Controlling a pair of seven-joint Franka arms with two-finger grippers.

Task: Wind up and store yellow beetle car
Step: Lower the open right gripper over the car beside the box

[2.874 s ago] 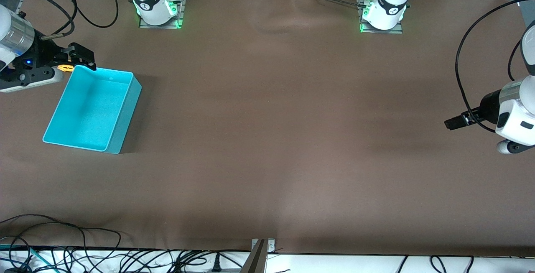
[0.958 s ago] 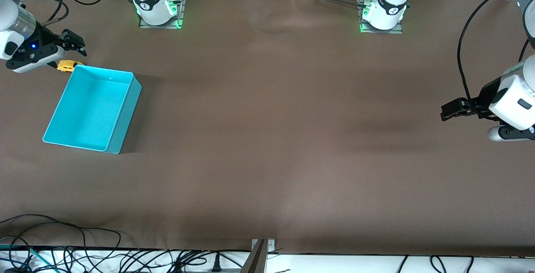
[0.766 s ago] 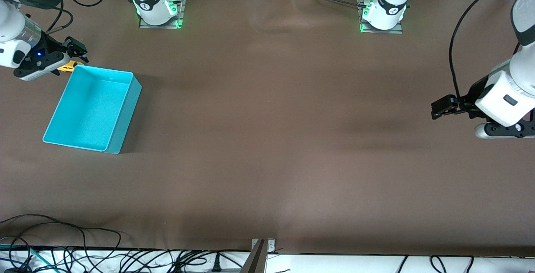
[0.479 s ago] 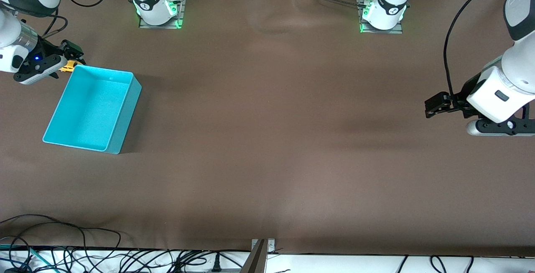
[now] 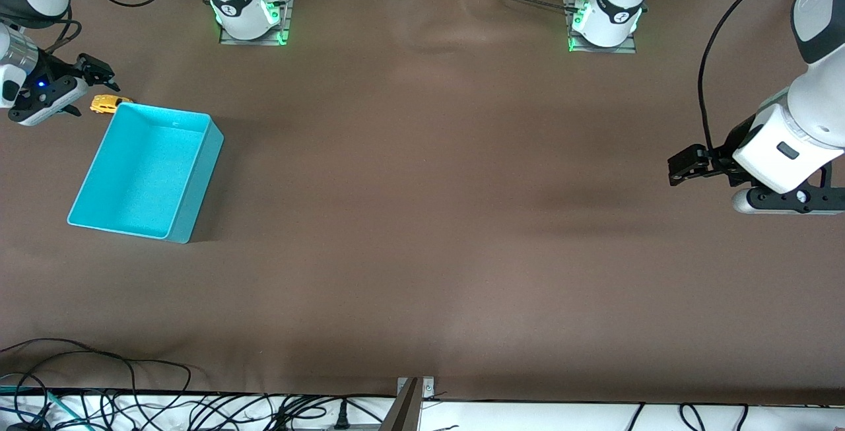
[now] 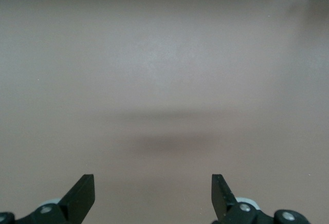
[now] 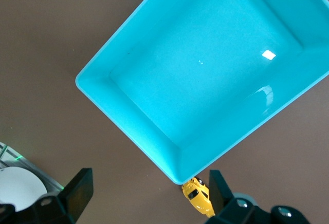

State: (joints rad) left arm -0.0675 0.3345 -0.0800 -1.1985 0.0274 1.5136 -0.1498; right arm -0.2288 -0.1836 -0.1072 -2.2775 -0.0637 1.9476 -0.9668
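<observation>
Since the earlier frames the right gripper has moved away from the small yellow beetle-shaped toy car and drawn back toward the table's edge, while the left gripper has swung in over bare brown tabletop at the left arm's end. The car now sits uncovered on the cloth, just beside a corner of the empty cyan plastic rectangular bin, farther from the front camera than the bin and outside it. In the right wrist view the car lies at the bin's corner. Both grippers stand wide apart and hold nothing.

The car seems released on the table, so storing remains. The next move likely calls for the right gripper to draw farther away toward the table's left edge, leaving the car where it is.
</observation>
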